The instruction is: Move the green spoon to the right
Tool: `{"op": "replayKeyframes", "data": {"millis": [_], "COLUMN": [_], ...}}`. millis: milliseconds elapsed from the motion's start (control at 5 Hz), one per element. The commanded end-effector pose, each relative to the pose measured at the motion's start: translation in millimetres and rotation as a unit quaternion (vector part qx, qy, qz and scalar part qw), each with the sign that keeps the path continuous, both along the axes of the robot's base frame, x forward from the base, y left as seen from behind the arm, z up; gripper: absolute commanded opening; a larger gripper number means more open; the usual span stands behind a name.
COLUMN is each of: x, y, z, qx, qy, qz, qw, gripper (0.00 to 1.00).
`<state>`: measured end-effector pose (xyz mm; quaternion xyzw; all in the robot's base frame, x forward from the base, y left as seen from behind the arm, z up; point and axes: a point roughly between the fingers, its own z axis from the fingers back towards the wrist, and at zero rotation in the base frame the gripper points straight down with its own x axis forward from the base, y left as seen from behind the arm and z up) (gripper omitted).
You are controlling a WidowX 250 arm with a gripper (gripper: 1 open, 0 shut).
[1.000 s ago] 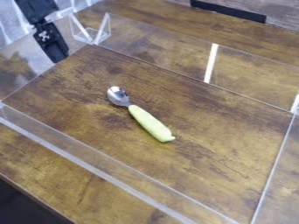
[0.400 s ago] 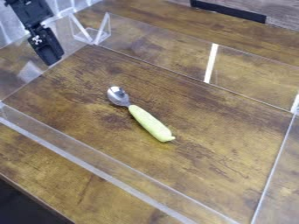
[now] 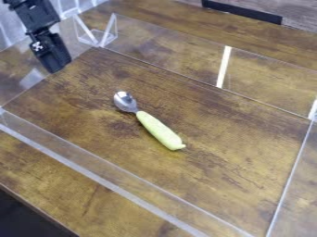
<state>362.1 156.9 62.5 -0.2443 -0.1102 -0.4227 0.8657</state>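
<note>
The green spoon [image 3: 158,130] lies untouched near the middle of the tabletop [image 3: 223,176]; my end effector [image 3: 54,67] is spread and well apart from it, toward the upper left, so I judge the grasp and the whole rightward move remain

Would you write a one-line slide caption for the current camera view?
Black gripper hovering beyond the bowl end of a green-handled spoon on a wooden table.

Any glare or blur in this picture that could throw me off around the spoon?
Camera view: glossy highlight on the spoon's metal bowl; pale reflections on the clear side panels; whole image slightly soft; dark jaws lack crisp detail.
</note>
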Motion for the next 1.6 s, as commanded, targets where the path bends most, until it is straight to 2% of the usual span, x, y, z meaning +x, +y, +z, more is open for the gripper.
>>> {"op": "replayKeyframes", "data": {"millis": [0,200,400,600,800,1000,1400], "x": [7.7,16.9,26.3,18.6,10.4,10.0,8.5], "y": [-12.6,-10.9,-4.3,-4.2,-6.0,-0.4,11.7], "z": [36.3,38.7,34.9,28.7,25.5,29.8,36.4], "qx": [0.012,0.006,-0.002,-0.008,-0.015,-0.021,-0.031], "qy": [-0.043,-0.048,-0.047,-0.046,-0.046,-0.045,-0.048], "qz": [-0.050,-0.073,-0.092,-0.111,-0.129,-0.101,-0.041], "qw": [0.9977,0.9962,0.9946,0.9927,0.9905,0.9937,0.9975], "gripper": [1.00,0.00,1.00,1.00,0.00,0.00,0.00]}}
